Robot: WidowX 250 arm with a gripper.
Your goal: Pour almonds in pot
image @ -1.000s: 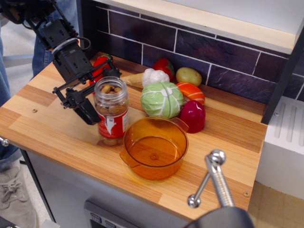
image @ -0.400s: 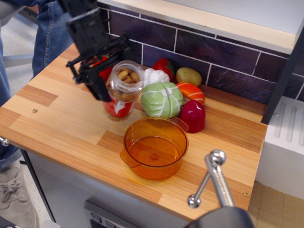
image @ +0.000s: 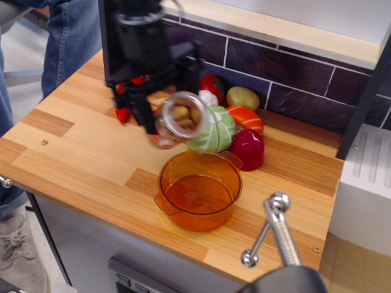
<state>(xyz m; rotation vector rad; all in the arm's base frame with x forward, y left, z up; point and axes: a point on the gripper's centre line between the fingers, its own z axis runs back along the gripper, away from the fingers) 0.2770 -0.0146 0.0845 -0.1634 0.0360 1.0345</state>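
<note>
My black gripper is shut on the clear jar and holds it in the air above the wooden counter. The jar is tilted, with its open mouth facing forward and still somewhat up. Tan-brown almonds show inside the mouth. The orange translucent pot stands just below and to the right of the jar, with nothing in it. The jar's red label is mostly hidden by blur and by my fingers.
Toy vegetables sit behind the pot: a green cabbage, a dark red one, an orange one, a yellow-green potato and a red pepper. A tiled wall is behind them. A metal post stands in the foreground.
The gripper lifted the jar off the counter, carried it right toward the pot and tipped it from upright to mouth-forward.
</note>
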